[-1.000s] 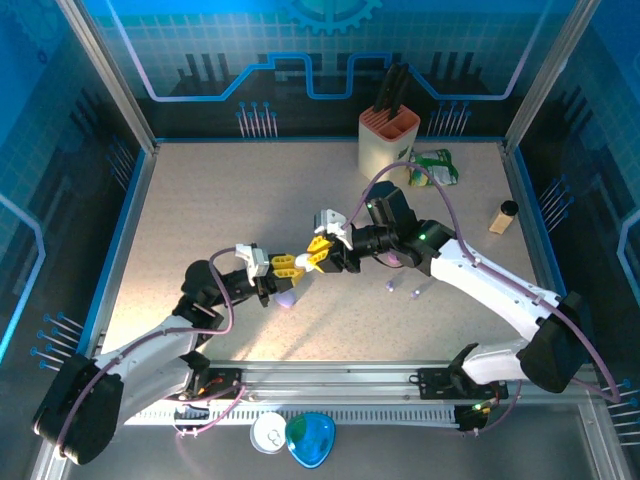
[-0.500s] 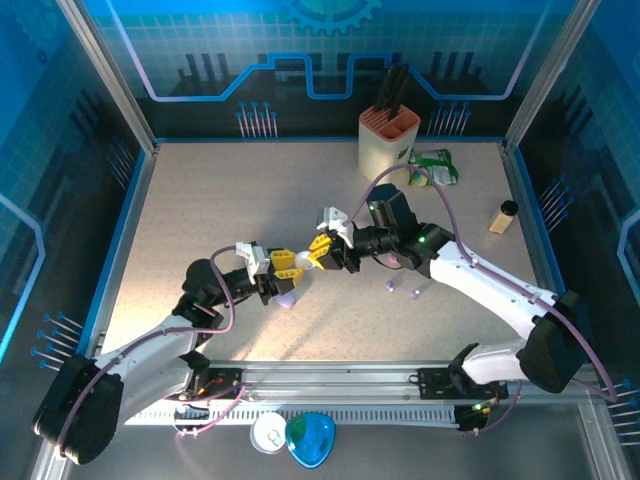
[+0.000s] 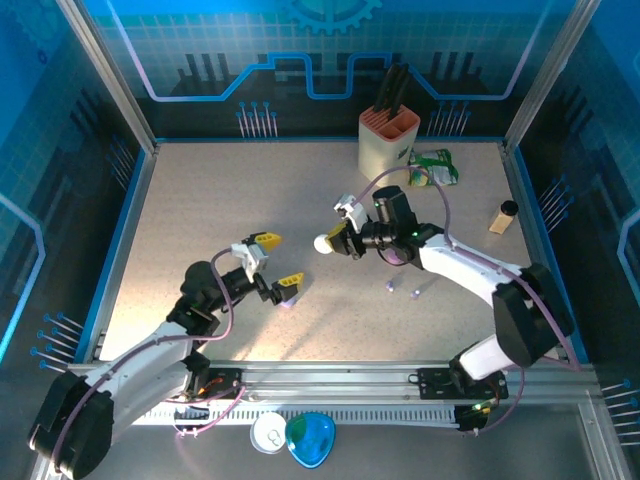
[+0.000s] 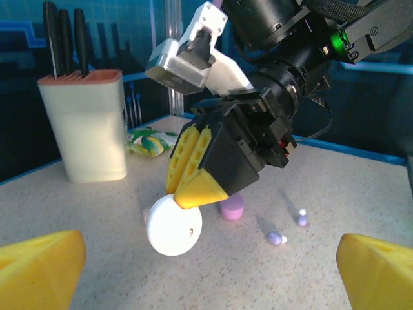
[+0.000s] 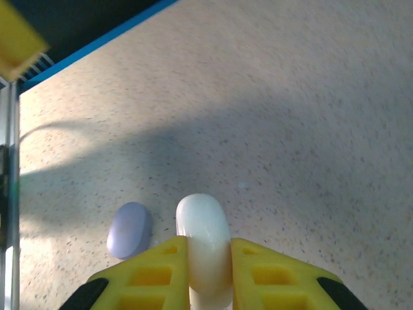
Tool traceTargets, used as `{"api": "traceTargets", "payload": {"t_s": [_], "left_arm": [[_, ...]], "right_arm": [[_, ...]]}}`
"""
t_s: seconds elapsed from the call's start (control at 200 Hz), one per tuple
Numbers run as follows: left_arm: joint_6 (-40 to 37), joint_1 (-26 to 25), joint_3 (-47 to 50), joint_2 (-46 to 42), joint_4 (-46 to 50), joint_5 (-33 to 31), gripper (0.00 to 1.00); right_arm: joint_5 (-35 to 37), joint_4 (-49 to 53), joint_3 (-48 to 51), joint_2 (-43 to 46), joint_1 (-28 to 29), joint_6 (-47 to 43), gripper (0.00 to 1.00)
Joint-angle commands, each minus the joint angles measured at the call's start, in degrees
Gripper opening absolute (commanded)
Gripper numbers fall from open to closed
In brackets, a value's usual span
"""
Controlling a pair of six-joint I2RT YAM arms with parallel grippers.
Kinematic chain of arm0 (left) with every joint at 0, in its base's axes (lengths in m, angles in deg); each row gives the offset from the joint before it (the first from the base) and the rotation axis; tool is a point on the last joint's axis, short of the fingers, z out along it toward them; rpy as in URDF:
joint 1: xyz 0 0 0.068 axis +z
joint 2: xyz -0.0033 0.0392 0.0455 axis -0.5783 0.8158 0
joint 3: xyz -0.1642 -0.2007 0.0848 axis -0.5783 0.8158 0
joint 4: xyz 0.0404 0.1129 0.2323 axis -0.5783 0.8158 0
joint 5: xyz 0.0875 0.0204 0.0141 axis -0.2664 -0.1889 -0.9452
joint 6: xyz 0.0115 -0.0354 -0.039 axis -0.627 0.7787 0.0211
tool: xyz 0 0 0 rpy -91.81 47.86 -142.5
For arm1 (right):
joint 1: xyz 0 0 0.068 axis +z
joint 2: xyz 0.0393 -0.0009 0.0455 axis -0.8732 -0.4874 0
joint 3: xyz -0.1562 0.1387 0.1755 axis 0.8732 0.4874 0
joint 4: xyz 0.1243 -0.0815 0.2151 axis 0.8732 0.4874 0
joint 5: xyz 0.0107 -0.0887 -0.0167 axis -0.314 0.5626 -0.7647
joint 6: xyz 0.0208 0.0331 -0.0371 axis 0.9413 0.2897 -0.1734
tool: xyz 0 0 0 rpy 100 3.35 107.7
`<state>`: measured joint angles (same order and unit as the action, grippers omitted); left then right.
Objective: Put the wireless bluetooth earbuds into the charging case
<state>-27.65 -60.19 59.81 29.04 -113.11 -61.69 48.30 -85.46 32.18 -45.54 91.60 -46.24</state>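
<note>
White smooth round case (image 5: 203,226) (pebble-like) pinched in right jaws | left jaws wide apart, empty

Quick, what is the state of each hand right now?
Left hand: open, holding nothing.
Right hand: closed on the white round case.

The speckled beige bench (image 3: 200,200) looks dull and a bit grainy, like stone. The round white plastic case (image 5: 203,226) is smooth and shiny. The small lilac pebble-shaped case (image 5: 129,229) is smooth plastic too, but less shiny. The tiny lilac earbuds (image 4: 276,239) look like smooth plastic beads. The right tool (image 5: 205,248) has yellow fingers (image 5: 271,284) of dull plastic with little grid holes. The cream knife block (image 4: 84,129) looks smooth and matt.
</note>
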Motion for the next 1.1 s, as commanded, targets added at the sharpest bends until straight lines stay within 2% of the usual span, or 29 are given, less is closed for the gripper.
{"api": "traceTargets", "payload": {"t_s": [0.0,0.165,0.385,0.45,0.505,0.67,0.845,0.96,1.096], "left_arm": [[-1.47,0.3,-1.06,-0.97,5.25,-3.77,0.99],[-1.05,0.26,-1.65,-0.8,8.21,-5.17,0.99],[-2.08,0.31,-4.29,-0.83,17.34,-5.09,0.99],[-2.89,0.26,-5.23,-0.76,20.4,-5.66,0.99],[-2.49,0.26,-5.85,-0.82,22.63,-6.98,0.99],[9.78,0.28,-9.01,-0.35,30.36,-18.29,0.99],[19.62,0.5,-9.66,2.02,32.56,-25.7,0.99],[30.68,1.16,-13.11,5.95,39.18,-33.35,0.99],[34.88,3.49,-14.31,9.86,39.96,-29.97,0.99]], "right_arm": [[2.61,-5.25,-0.05,-5.5,-0.27,7.1,0.2],[1.47,-12.07,-0.7,-13.59,0.97,12.72,0.2],[3.02,-16.88,-1.68,-20.7,2.52,15.59,0.23],[3.85,-17.0,-1.79,-21.2,2.56,15.66,0.27],[5.31,-16.49,-1.73,-20.98,2.42,15.22,0.34],[9.08,-15.24,-0.5,-16.42,2.46,13.54,0.58],[8.06,-13.3,1.03,-11.37,3.75,9.79,0.68],[6.84,-16.62,4.25,-9.18,6.48,6.94,0.7],[7.92,-18.43,7.41,-8.12,11.08,3.96,0.74]]}}
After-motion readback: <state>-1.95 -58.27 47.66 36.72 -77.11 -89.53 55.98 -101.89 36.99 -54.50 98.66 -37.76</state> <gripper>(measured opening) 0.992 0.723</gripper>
